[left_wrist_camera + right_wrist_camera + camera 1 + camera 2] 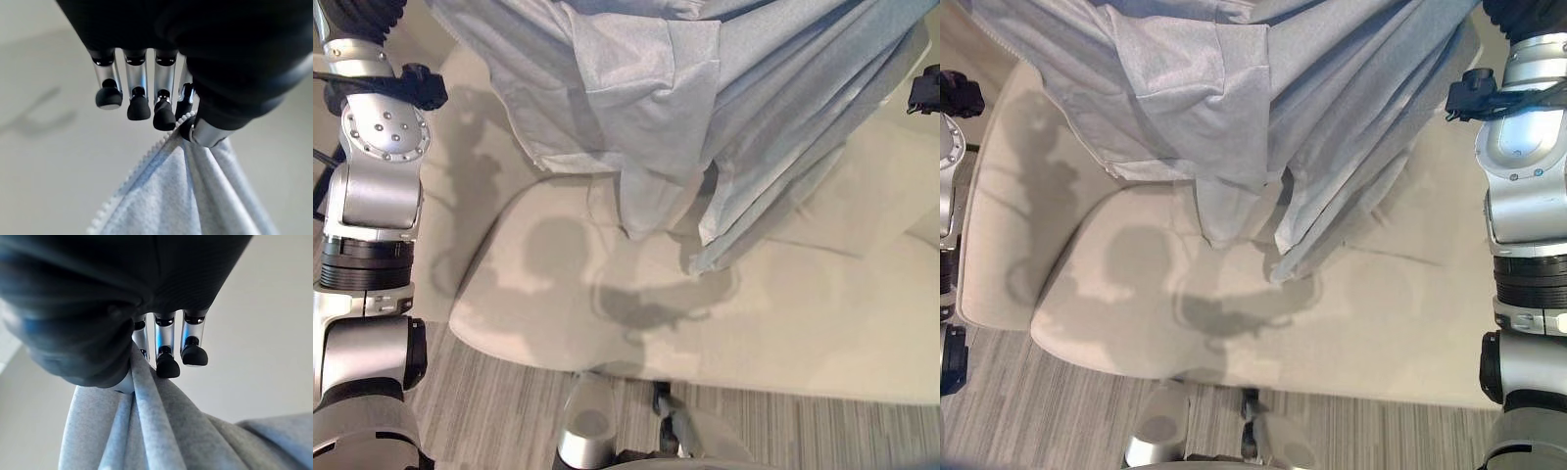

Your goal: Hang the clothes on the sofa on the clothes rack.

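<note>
A light grey zip-up jacket (656, 88) hangs in the air above the beige sofa (783, 323), its lower hem and a sleeve dangling just over the seat cushion. In the left wrist view my left hand (165, 83) has its fingers curled, and the thumb pinches the jacket's zipper edge (166, 205). In the right wrist view my right hand (165, 333) pinches a fold of the same grey cloth (146, 431) between thumb and fingers. Both arms reach upward at the sides, holding the jacket spread between them.
The sofa's seat cushion (1381, 323) and backrest (1009, 196) lie under the jacket, with its shadow on them. Striped grey carpet (489, 401) runs along the sofa's front edge.
</note>
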`<state>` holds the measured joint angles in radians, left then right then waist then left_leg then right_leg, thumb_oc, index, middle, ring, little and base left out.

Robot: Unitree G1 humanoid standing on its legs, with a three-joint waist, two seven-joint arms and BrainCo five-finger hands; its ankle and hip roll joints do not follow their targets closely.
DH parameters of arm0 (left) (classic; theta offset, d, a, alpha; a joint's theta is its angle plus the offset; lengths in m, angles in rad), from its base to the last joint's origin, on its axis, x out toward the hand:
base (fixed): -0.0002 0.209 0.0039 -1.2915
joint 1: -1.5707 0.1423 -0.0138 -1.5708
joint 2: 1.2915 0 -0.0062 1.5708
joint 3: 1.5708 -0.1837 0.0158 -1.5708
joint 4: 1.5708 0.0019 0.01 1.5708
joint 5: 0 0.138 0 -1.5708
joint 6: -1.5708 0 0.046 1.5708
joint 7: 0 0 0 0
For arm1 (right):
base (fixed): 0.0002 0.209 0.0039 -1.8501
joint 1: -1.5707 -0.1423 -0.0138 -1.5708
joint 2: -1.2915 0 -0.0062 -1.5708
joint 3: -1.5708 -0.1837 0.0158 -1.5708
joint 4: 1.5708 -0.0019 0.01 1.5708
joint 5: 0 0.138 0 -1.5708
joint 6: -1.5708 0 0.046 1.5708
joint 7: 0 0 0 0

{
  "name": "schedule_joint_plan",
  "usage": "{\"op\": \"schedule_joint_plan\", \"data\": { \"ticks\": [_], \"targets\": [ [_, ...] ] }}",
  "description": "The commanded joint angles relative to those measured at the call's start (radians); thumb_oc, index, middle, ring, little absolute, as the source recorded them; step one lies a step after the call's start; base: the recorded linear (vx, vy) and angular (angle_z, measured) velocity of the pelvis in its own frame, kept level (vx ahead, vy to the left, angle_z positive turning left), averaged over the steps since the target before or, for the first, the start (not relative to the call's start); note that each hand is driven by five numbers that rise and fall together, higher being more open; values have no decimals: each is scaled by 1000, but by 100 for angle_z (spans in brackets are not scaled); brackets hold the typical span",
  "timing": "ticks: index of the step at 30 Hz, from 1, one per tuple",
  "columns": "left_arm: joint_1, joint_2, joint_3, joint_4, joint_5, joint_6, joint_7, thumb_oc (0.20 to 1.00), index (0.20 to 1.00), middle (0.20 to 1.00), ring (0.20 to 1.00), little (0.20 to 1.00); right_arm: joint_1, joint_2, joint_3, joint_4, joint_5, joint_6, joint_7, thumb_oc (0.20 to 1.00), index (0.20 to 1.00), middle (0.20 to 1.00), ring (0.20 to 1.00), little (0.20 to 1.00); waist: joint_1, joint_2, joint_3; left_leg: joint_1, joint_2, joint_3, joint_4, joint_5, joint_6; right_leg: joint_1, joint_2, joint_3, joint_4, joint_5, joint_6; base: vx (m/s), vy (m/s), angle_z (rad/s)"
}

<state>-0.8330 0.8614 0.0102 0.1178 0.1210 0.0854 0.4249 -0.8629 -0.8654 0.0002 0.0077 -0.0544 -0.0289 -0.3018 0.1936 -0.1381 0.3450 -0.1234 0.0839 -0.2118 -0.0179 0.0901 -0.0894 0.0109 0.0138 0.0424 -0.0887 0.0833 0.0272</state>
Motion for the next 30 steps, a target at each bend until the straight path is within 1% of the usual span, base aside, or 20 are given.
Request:
{"op": "schedule_joint_plan", "data": {
  "ticks": [1, 3, 4, 5, 6, 8, 10, 11, 12, 13, 16, 17, 18, 19, 20, 21, 22, 24, 29, 30],
  "targets": [
    [85, -37, 19, -27, 57, -37, 4, 200, 200, 200, 200, 200, 99, 35, -38, -37, 38, -21, -31, 200, 200, 200, 200, 200, 13, 4, -170, -43, 7, 105, -69, 1, 72, -8, -6, -19, 1, -21, -4, -18, 29, 30],
    [93, -44, 31, -38, 64, -37, -2, 200, 200, 200, 200, 200, 116, 50, -48, -50, 42, -20, -31, 200, 200, 200, 200, 200, 8, 6, -191, -9, 28, 129, -69, -7, 66, -6, -17, -43, 1, -11, 0, 22, 65, 38],
    [95, -44, 32, -39, 65, -37, -3, 200, 200, 200, 200, 200, 119, 51, -49, -52, 42, -19, -31, 200, 200, 200, 200, 200, 7, 7, -191, -7, 29, 128, -69, -9, 65, -4, -16, -44, 1, -12, -1, 17, 81, 54],
    [98, -44, 38, -43, 69, -37, -3, 200, 200, 200, 200, 200, 125, 58, -52, -58, 41, -17, -31, 200, 200, 200, 200, 200, 2, 4, -201, 19, 47, 135, -69, -8, 64, -3, -27, -54, 1, 0, 1, 32, 210, 60],
    [92, -44, 45, -43, 75, -36, -3, 200, 200, 200, 200, 200, 131, 68, -47, -77, 41, -13, -31, 200, 200, 200, 200, 200, -16, -6, -230, 109, 113, 155, -69, -17, 62, -6, -60, -77, 1, 17, 9, 25, 307, 73],
    [82, -36, 52, -48, 82, -29, -1, 200, 200, 200, 200, 200, 109, 68, -17, -76, 37, -4, -35, 200, 200, 200, 200, 200, -33, 1, -247, 204, 178, 156, -69, 8, 50, -3, -95, -93, 1, 36, 18, -32, 472, 38],
    [73, -29, 62, -34, 81, -28, 12, 200, 200, 200, 200, 200, 118, 67, -44, -79, 19, 4, -39, 200, 200, 200, 200, 200, -33, 9, -255, 200, 153, 142, -69, -4, 38, 1, -128, -93, 1, 37, 14, -144, 520, 33],
    [71, -23, 61, -16, 78, -28, 17, 200, 200, 200, 200, 200, 133, 79, -67, -85, 10, 7, -42, 200, 200, 200, 200, 200, -30, 9, -262, 187, 116, 137, -69, -38, 31, -4, -159, -96, 1, 34, 8, -151, 494, 58],
    [62, -14, 53, 0, 73, -31, 23, 200, 200, 200, 200, 200, 138, 87, -78, -88, 7, 11, -47, 200, 200, 200, 200, 200, -27, 5, -265, 180, 87, 134, -69, -55, 29, -11, -180, -100, 1, 32, 8, -183, 597, 57],
    [53, 2, 47, 14, 72, -29, 32, 200, 200, 200, 200, 200, 139, 95, -81, -88, -2, 20, -49, 200, 200, 200, 200, 200, -20, 1, -261, 174, 44, 134, -69, -81, 29, -15, -208, -102, 1, 32, 6, -146, 467, 34],
    [43, 38, 55, 19, 72, -28, 56, 200, 200, 200, 200, 200, 114, 114, -52, -78, -17, 42, -49, 200, 200, 200, 200, 200, -8, 1, -242, 186, -9, 158, -69, -100, 34, -17, -257, -118, 3, 44, 14, -175, 443, -2],
    [32, 42, 60, 12, 69, -25, 73, 200, 200, 200, 200, 200, 100, 119, -28, -79, -21, 46, -46, 200, 200, 200, 200, 200, 1, 13, -202, 171, -40, 167, -69, -80, 46, 5, -193, -64, 101, 39, 6, -318, 392, -28],
    [23, 38, 57, 13, 61, -29, 80, 200, 200, 200, 200, 200, 98, 92, -24, -82, -19, 41, -47, 200, 200, 200, 200, 200, 2, 14, -196, 146, -70, 166, -69, -66, 55, 28, -124, -30, 157, 36, 2, -337, 286, -9],
    [10, 47, 55, 25, 51, -30, 86, 200, 200, 200, 200, 200, 96, 60, -18, -84, -18, 37, -50, 200, 200, 200, 200, 200, 4, 1, -205, 114, -109, 158, -69, -48, 68, 56, -46, 1, 167, 38, 2, -183, 111, 42],
    [9, 47, 53, 26, 50, -31, 86, 200, 200, 200, 200, 200, 97, 59, -19, -84, -17, 37, -50, 200, 200, 200, 200, 200, 3, 1, -207, 111, -109, 157, -69, -48, 68, 53, -46, 0, 167, 38, 2, -94, 74, 92],
    [23, 69, 72, 46, 51, -28, 93, 200, 200, 200, 200, 200, 98, 18, -4, -59, -22, 31, -52, 200, 200, 200, 200, 200, 8, -11, -220, 97, -138, 162, -69, -50, 76, 58, -10, -12, 135, 30, -9, 3, 26, 86],
    [32, 86, 84, 67, 46, -28, 98, 200, 200, 200, 200, 200, 90, 7, 0, -45, -12, 28, -54, 200, 200, 200, 200, 200, 7, -16, -232, 98, -142, 160, -69, -60, 74, 72, -11, -24, 97, 15, -12, 2, 3, 30],
    [53, 117, 109, 76, 50, -31, 98, 200, 200, 200, 200, 200, 100, 10, -2, -23, 5, 25, -55, 200, 200, 200, 200, 200, 6, -22, -244, 91, -142, 151, -69, -60, 78, 85, -7, -22, 8, 10, -16, 11, -59, 0],
    [92, 180, 139, 122, 36, -36, 115, 200, 200, 200, 200, 200, 93, -9, 7, 16, 23, 17, -51, 200, 200, 200, 200, 200, 21, -5, -244, 59, -122, 153, -69, -45, 87, 60, 13, -27, 1, -27, -14, -28, -48, 5],
    [105, 195, 155, 126, 42, -35, 123, 200, 200, 200, 200, 200, 100, -18, -6, 13, 28, 15, -51, 200, 200, 200, 200, 200, 32, 8, -222, 46, -106, 164, -69, -14, 83, 50, 11, -43, 1, -34, -14, -36, -42, 24]
  ]
}}
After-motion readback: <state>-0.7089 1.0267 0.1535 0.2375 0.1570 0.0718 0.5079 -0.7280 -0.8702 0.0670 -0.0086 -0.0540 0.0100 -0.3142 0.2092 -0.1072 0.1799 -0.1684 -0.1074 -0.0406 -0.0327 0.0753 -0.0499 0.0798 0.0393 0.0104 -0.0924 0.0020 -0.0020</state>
